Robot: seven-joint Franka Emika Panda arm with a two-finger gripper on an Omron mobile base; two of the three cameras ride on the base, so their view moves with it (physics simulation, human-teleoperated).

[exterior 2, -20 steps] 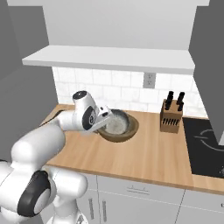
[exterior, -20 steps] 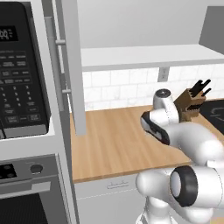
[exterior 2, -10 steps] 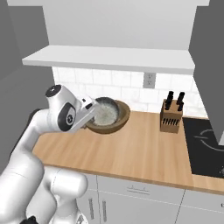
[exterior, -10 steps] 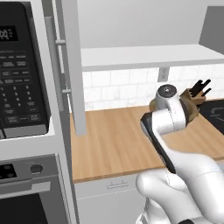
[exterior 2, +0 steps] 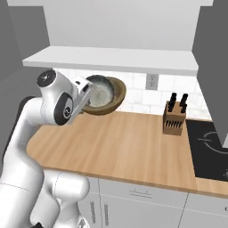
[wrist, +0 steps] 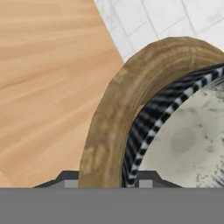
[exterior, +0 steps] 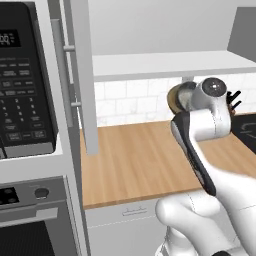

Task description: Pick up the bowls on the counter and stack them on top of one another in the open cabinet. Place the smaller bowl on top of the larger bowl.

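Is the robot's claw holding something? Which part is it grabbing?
Yes. The claw pinches both bowls together at their rims: the grey bowl sits inside the wooden bowl, lifted off the counter.

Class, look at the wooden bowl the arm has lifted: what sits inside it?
The smaller bowl nests inside the larger bowl. The larger bowl's inner floor is covered by it.

Larger bowl (exterior: 173, 98) mostly hidden behind arm; knife block (exterior: 233, 99) too.
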